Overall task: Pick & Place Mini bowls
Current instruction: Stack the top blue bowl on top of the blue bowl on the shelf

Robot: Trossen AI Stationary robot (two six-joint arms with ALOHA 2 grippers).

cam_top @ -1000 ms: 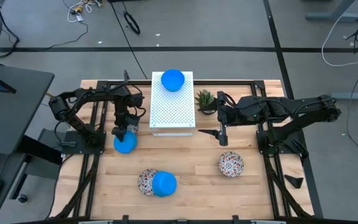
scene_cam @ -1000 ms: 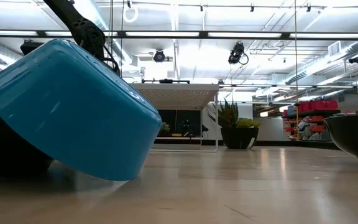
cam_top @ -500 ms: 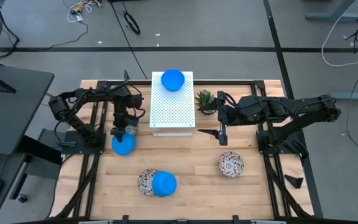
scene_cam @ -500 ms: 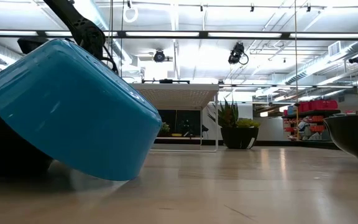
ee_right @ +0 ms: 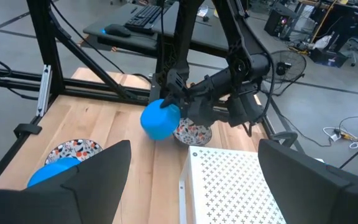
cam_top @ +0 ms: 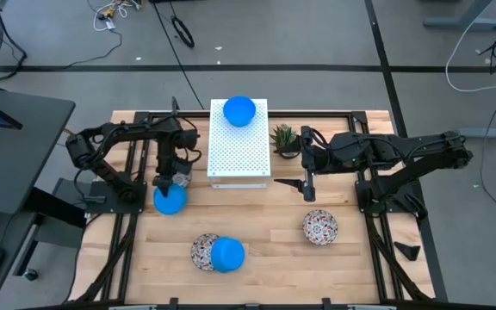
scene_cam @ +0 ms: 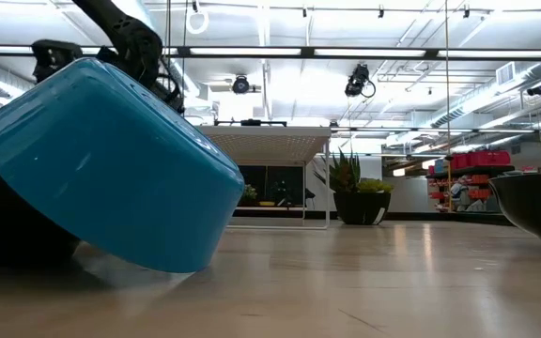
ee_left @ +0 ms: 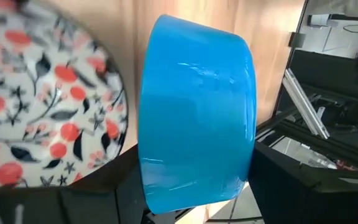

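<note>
Left gripper [cam_top: 171,182] is clamped on a plain blue mini bowl [cam_top: 170,200], holding it tilted just above a floral mini bowl [ee_left: 39,106] near the table's left edge [cam_top: 141,258], beside the white perforated box [cam_top: 238,146]. Right gripper [cam_top: 307,185] hangs with fingers spread near the potted plant [cam_top: 282,136]. Another blue bowl [cam_top: 239,110] sits on the box's far end.

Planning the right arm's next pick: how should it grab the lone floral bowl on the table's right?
Pinch the floral bowl at its rim from straight above, one finger inside, one outside. It seems to sit upright with free table all round, and the open right gripper hangs nearby.
</note>
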